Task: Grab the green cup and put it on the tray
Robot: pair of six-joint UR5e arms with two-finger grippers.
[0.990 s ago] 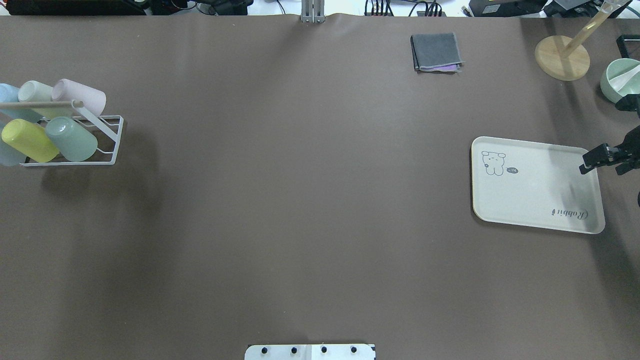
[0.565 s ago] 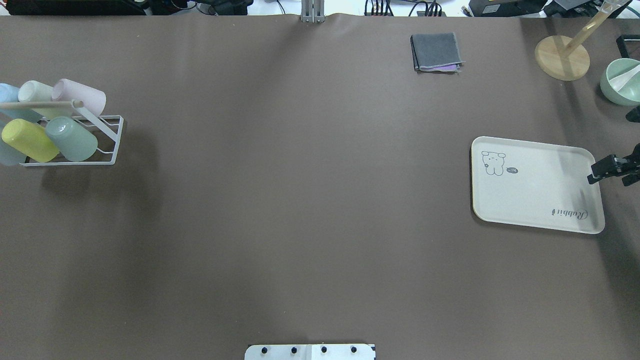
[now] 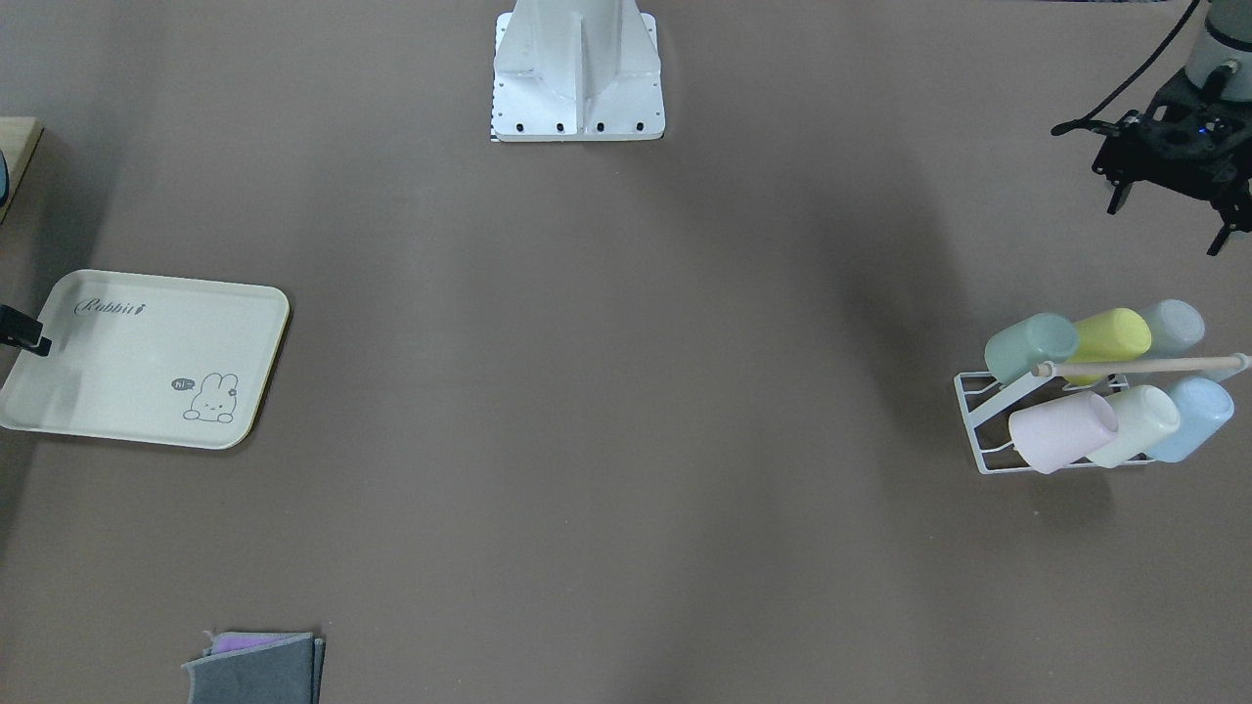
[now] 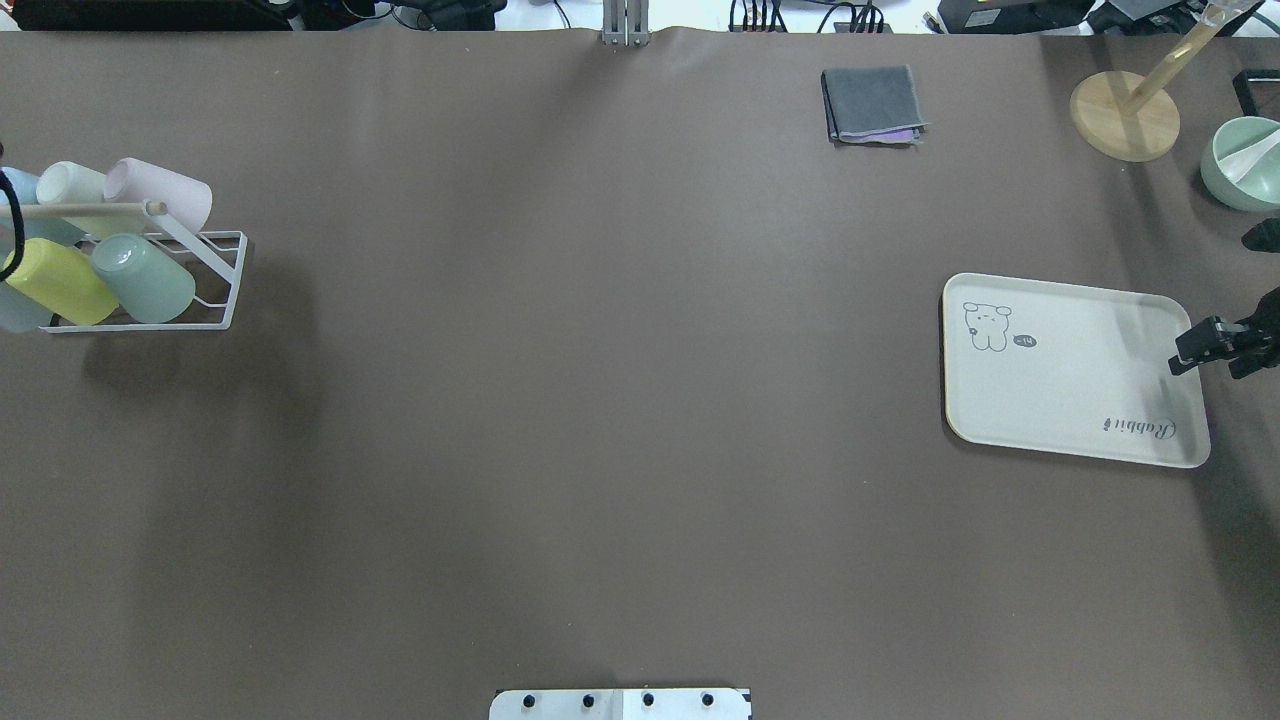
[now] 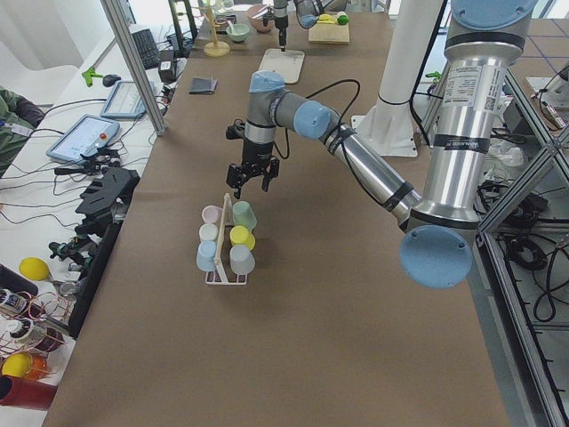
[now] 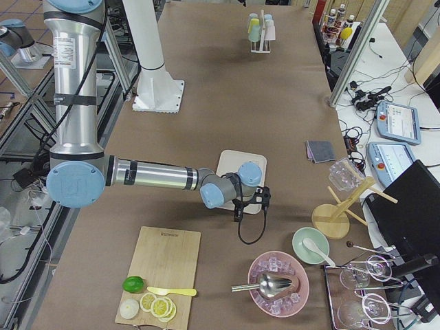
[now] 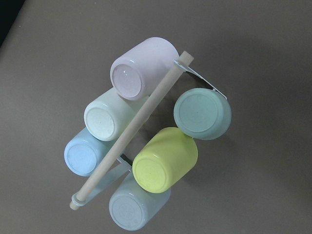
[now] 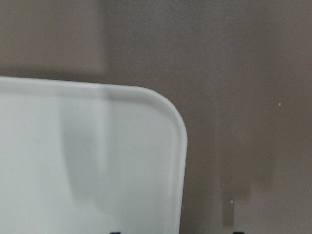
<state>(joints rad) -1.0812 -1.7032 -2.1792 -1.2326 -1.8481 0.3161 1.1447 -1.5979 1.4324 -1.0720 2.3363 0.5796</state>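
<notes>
Six cups (image 7: 163,160), green cup (image 7: 202,113) included, are lying racked; tray (image 3: 127,367) is reading "Rabbit"; front view, unlike overhead, is showing left gripper (image 3: 1166,230) spread, empty; right gripper (image 4: 1212,362) likewise.

silver tubular arms (image 5: 372,172) with pale blue joint caps (image 5: 436,256), black cable (image 3: 1146,66), black end effector (image 5: 252,181).

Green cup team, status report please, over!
Left claw open over the rack. Right claw open at the tray edge. Green cup racked, ungrabbed. Yellow cup and wooden bar crowd it.
</notes>
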